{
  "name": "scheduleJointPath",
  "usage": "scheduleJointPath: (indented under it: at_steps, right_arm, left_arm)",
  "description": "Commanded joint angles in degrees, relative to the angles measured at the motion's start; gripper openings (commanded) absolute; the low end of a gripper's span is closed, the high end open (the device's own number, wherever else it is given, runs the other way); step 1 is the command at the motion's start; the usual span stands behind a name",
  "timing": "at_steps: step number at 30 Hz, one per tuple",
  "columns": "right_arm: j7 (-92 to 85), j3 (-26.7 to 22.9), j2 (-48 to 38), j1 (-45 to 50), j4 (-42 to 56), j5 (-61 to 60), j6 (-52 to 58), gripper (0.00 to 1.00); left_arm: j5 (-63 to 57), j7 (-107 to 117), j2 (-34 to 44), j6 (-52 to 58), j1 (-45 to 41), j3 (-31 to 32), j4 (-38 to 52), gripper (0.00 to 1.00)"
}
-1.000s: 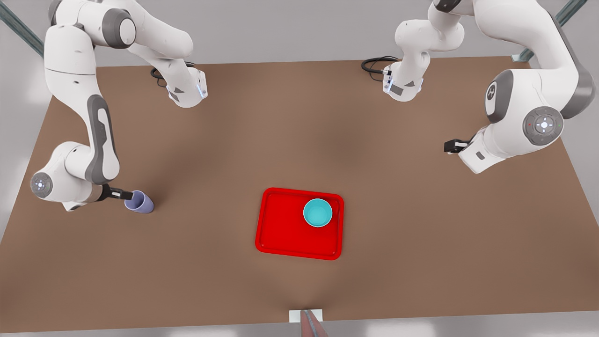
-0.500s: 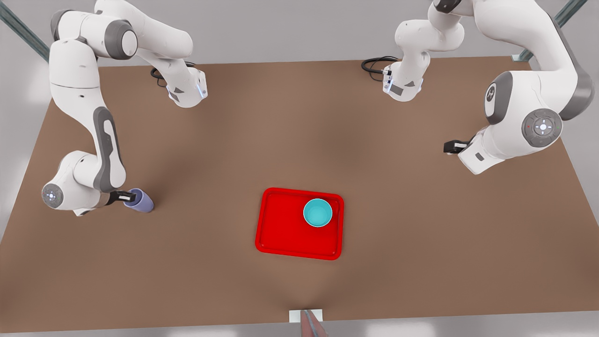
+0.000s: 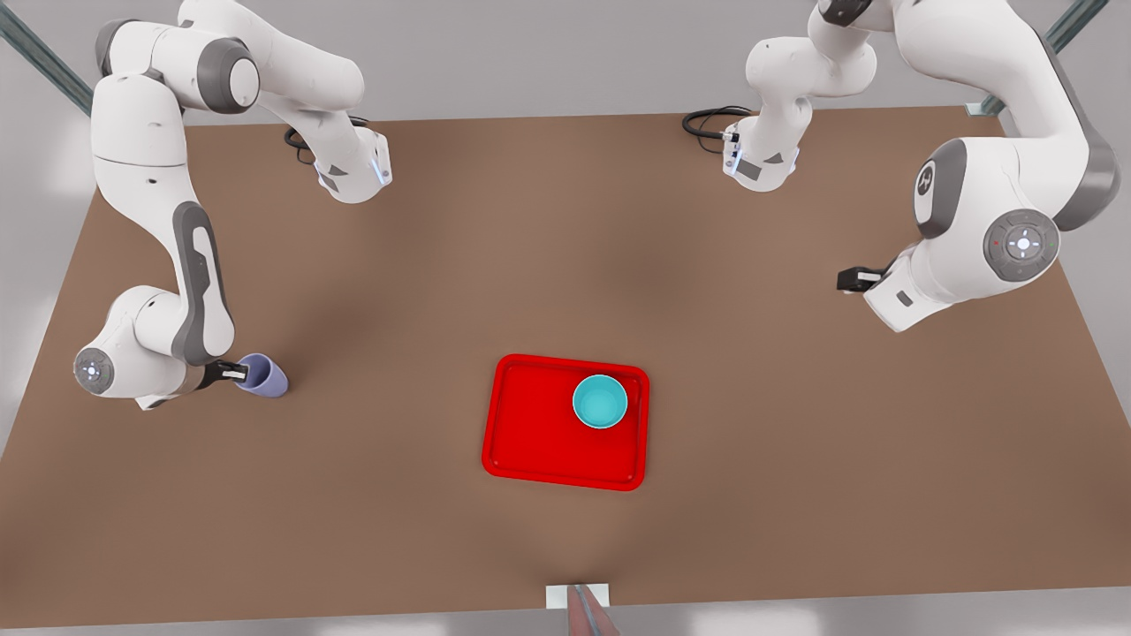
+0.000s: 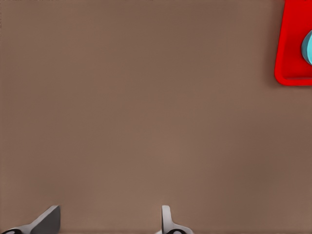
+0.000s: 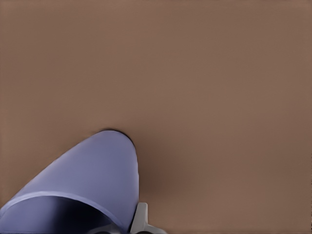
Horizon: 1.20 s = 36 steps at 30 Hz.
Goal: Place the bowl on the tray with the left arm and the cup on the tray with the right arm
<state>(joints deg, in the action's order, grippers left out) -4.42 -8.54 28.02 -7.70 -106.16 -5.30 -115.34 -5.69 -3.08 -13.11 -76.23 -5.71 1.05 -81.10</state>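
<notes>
Pinching the cup (image 3: 263, 375) rim, the right pincer (image 3: 231, 374) has lifted slightly; left pincer (image 3: 850, 280) spread.

You're looking at a simulated robot lab: a bare brown table (image 3: 565, 265), pale grey walls, two bench-mounted white arms.

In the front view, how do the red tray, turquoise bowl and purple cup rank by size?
1. Tray, by far the largest.
2. Bowl, resting on the tray.
3. Cup, slightly narrower, at the right hand.
</notes>
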Motion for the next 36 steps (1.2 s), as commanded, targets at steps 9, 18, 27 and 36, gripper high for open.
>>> scheduleJointPath:
  at_steps: [9,18,27,36]
  right_arm:
    - [1.1,1.5,-3.3,0.8,5.1,0.4,4.6,0.21]
    - [15.5,17.4,0.1,0.8,18.4,0.3,9.9,0.21]
    - [43.8,26.3,12.3,11.7,36.6,-1.1,10.7,0.21]
    - [58.0,25.7,28.8,27.6,56.9,-1.2,7.2,0.21]
  left_arm:
    - [-0.1,0.0,9.5,-11.2,0.0,0.0,-15.2,1.00]
    - [-0.1,0.0,9.3,-11.2,0.0,0.0,-15.1,1.00]
    - [-0.1,0.0,9.4,-11.1,0.0,0.0,-15.1,1.00]
    - [-0.1,0.0,9.3,-11.0,0.0,0.0,-15.1,1.00]
